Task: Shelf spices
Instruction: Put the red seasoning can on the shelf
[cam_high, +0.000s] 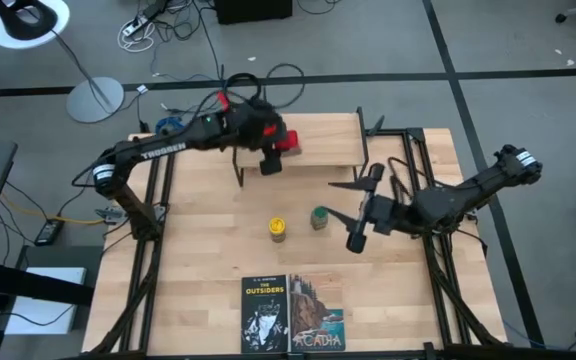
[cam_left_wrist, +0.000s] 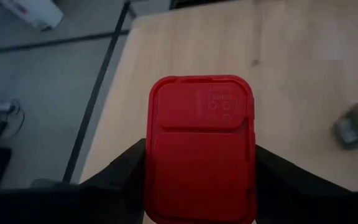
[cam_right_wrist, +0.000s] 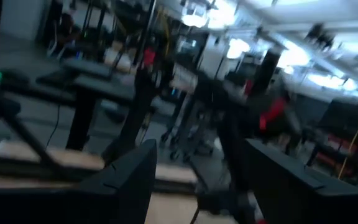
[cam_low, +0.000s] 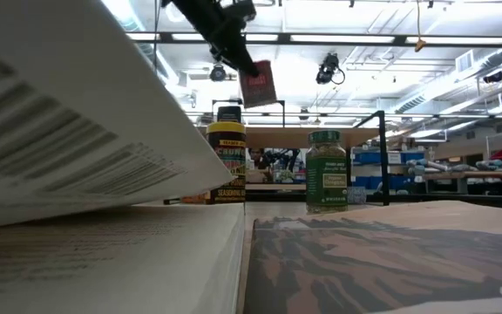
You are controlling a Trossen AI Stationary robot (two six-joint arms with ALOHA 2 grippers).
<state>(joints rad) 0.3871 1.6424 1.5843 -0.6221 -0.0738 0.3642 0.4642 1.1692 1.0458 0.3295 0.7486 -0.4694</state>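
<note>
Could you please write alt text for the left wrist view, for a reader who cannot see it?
A red square tin fills the middle, clamped between the left tool's two dark fingers above a light wooden board. A green-lidded jar shows at one edge, grey floor at the other.

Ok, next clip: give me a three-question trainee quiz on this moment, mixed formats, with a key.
1. Multiple choice: what does the left gripper hold? A) the green-lidded jar B) the red tin C) a book
2. True or false: the yellow-lidded jar already stands on the shelf.
3. Fill in: the right gripper sits beside the ____-lidded jar, jaws open and empty.

Key:
1. B: the red tin is clamped between the jaws, above the shelf's left part.
2. False: it stands on the table, next to the green-lidded jar.
3. green
</note>
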